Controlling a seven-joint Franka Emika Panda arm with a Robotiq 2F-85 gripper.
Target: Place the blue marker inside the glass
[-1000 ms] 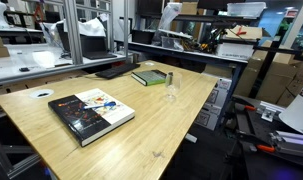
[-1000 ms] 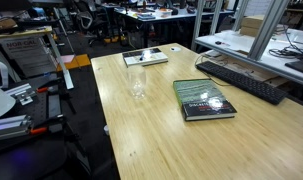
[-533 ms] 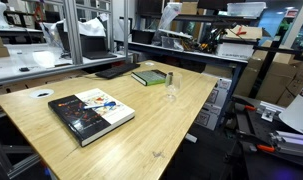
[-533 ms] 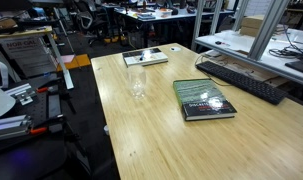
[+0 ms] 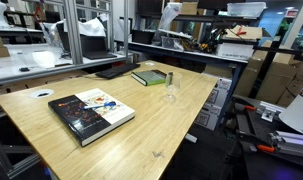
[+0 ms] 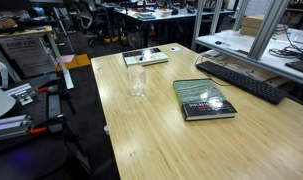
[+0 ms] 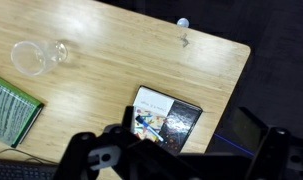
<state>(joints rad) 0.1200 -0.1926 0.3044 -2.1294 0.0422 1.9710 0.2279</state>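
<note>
The blue marker (image 7: pixel 148 125) lies on the white part of a black and white book (image 7: pixel 169 117), seen from high above in the wrist view. The book also shows in both exterior views (image 5: pixel 91 112) (image 6: pixel 204 98), and the marker can be seen on it in exterior view 1. The glass (image 5: pixel 172 88) (image 6: pixel 137 82) stands upright on the wooden table, apart from the book; the wrist view shows it at the upper left (image 7: pixel 31 57). My gripper (image 7: pixel 181 165) is open and empty, high above the book. It does not show in the exterior views.
A green book (image 5: pixel 148 77) (image 6: pixel 146 57) (image 7: pixel 11 112) lies at the far end of the table (image 5: pixel 161 125). A black keyboard (image 6: pixel 241 78) sits on the same table. Shelves, boxes and equipment surround the table.
</note>
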